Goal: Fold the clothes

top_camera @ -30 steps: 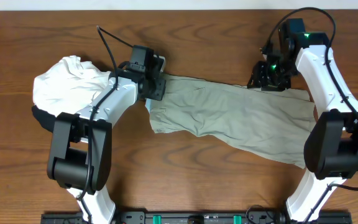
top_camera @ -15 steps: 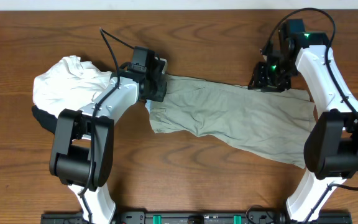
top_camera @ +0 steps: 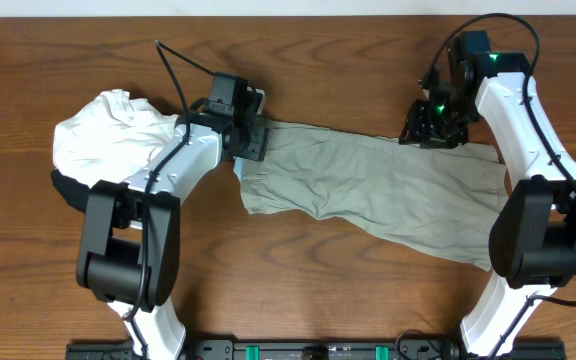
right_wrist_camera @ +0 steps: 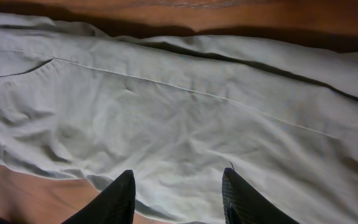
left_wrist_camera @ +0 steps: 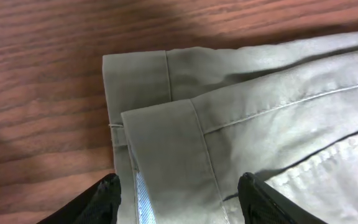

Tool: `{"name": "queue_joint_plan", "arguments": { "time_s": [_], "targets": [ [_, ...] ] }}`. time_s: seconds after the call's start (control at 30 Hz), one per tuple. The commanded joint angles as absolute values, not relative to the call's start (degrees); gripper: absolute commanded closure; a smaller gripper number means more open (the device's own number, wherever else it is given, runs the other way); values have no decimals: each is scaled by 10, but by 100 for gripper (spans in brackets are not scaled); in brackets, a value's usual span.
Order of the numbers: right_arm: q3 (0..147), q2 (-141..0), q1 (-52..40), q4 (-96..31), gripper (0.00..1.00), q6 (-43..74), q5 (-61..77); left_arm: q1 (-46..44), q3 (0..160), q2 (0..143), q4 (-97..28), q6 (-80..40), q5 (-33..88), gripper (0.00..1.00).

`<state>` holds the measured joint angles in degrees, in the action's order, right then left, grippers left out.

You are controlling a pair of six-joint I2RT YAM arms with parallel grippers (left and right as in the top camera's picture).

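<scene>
Overhead view: the khaki trousers (top_camera: 368, 190) lie spread flat across the middle and right of the wooden table (top_camera: 348, 60), narrow end towards the left of the frame and wider end at the right. The left gripper (top_camera: 251, 138) sits over the narrow end and the right gripper (top_camera: 425, 125) over the upper edge near the top right. A crumpled white garment (top_camera: 108, 135) lies at the left, with a black garment (top_camera: 61, 190) showing under its lower edge, apart from the trousers.

The left wrist view shows the left gripper (left_wrist_camera: 182, 190) with fingers (left_wrist_camera: 107, 196) spread wide above the folded, stitched waist end; nothing is pinched. In the right wrist view the right gripper (right_wrist_camera: 179, 190) also has parted fingers (right_wrist_camera: 122, 193), poised over wrinkled cloth with a long seam, holding nothing.
</scene>
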<state>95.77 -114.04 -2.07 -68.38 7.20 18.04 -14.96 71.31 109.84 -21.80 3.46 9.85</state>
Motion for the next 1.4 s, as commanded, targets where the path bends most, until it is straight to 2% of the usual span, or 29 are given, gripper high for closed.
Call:
{"name": "queue_joint_plan", "arguments": {
  "time_s": [0.0, 0.03, 0.13, 0.2, 0.33, 0.37, 0.87, 1.3, 1.37],
  "targets": [
    [958, -1142, -23, -687, 57, 77, 184, -151, 722, 1127, -216, 39, 88, 37],
    [958, -1142, -23, -687, 57, 77, 184, -151, 722, 1131, -215, 39, 88, 38],
    [958, -1142, -23, -686, 57, 77, 184, -151, 722, 1133, -208, 38, 91, 49],
    [958, -1142, -23, -687, 57, 77, 184, -151, 722, 1129, -203, 39, 105, 65],
    [958, -1142, -23, -688, 57, 77, 184, -151, 724, 1114, -203, 39, 112, 88],
    [958, -1142, -23, -688, 57, 77, 184, -151, 724, 1108, -202, 38, 111, 91],
    [958, -1142, -1, -708, 57, 107, 119, -150, 724, 911, -283, 39, 96, 92],
    [932, -1143, 134, -701, 51, 139, 73, -150, 724, 883, -308, 39, 96, 91],
    [909, -1143, 153, -681, 52, 144, 73, -150, 724, 883, -308, 39, 96, 89]
  ]
}}
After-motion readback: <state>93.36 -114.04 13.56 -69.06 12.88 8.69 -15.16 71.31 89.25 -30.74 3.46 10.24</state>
